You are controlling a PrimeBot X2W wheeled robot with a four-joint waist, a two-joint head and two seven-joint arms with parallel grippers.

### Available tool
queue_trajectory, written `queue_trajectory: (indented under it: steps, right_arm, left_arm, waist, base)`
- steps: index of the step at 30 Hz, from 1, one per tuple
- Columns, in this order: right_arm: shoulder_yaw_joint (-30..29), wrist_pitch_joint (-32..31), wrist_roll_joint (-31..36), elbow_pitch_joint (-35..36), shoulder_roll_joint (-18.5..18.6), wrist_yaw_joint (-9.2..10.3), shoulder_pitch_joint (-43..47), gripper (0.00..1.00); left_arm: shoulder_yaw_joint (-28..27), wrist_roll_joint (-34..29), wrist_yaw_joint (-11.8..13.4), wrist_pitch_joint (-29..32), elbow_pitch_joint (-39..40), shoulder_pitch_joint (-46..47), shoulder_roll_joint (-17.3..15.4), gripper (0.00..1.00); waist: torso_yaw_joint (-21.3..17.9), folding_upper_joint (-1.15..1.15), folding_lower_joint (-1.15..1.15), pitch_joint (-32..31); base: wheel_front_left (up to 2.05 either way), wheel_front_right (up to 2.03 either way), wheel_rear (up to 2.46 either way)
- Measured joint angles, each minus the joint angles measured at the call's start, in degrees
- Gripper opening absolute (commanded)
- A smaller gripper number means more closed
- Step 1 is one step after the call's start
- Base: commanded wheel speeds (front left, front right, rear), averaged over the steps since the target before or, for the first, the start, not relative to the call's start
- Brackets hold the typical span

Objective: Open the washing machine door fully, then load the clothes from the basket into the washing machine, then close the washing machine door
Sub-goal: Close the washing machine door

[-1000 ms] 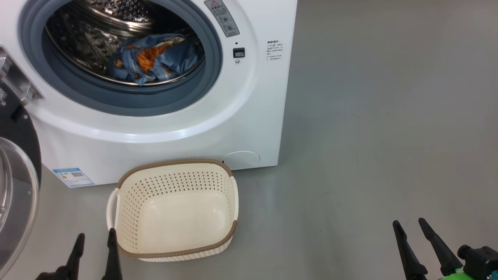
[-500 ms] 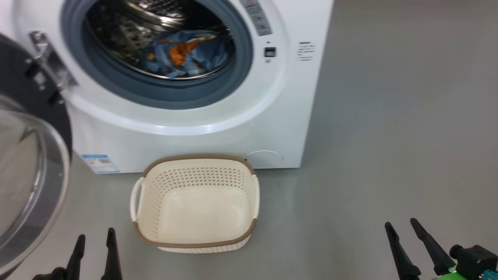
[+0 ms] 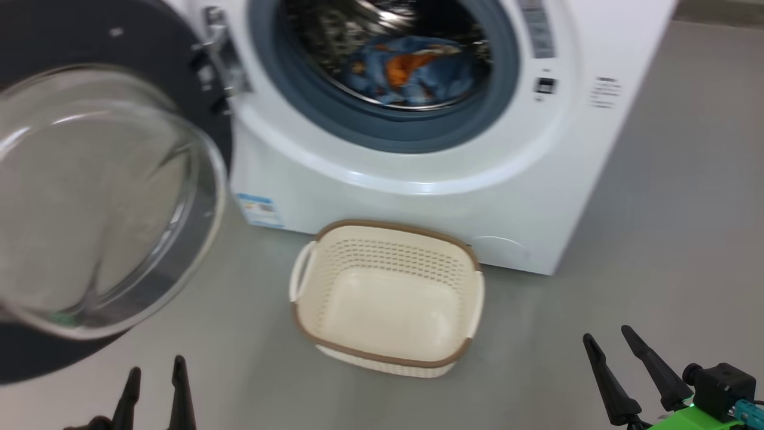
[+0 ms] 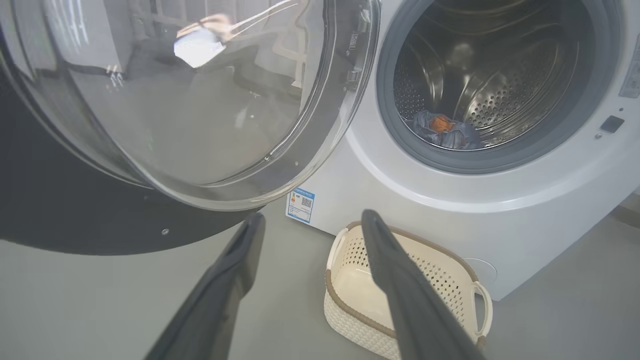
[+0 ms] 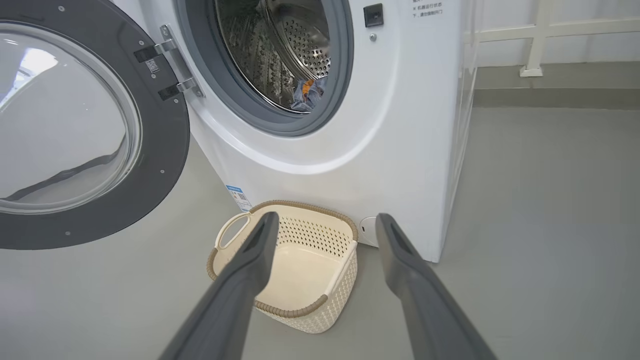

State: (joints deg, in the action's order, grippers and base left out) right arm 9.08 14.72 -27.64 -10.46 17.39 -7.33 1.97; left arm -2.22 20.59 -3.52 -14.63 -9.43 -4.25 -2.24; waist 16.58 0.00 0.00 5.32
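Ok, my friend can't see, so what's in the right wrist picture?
A white washing machine stands with its round black door swung open and blue printed clothes in the drum. An empty cream basket sits on the floor before it, beyond the open right gripper.

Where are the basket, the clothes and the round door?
Cream perforated plastic basket (image 3: pixel 388 310), head view, bare floor inside.
Blue printed fabric clothes (image 3: pixel 409 67), head view, orange patch.
Round glossy black door (image 5: pixel 165 150), right wrist view, black rim.

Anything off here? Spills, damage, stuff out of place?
Nothing stands out. The clothes lie inside the washing machine, the basket sits upright and empty in front of it, and the washing machine door hangs open. Left gripper and right gripper are open, holding nothing.
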Motion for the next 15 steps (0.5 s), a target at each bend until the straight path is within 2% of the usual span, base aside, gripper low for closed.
queue_trajectory:
  steps: [9, 15]
  right_arm:
    - [3.68, -0.01, -0.22, -0.62, 1.63, 0.0, -1.92, 1.0]
    - [8.23, 0.0, -1.22, -1.81, 3.5, 0.0, -7.62, 1.0]
  left_arm:
    - [1.26, 2.53, 2.49, 0.0, 1.31, -2.02, 0.0, 1.0]
    - [0.93, 5.13, 4.42, 0.0, 3.92, -3.97, -0.02, 1.0]
  waist:
    - [9.63, 0.0, 0.0, -0.3]
    - [13.23, 0.0, 0.0, 0.67]
  base:
    - [0.0, 0.0, 0.0]
    - [0.0, 0.0, 0.0]
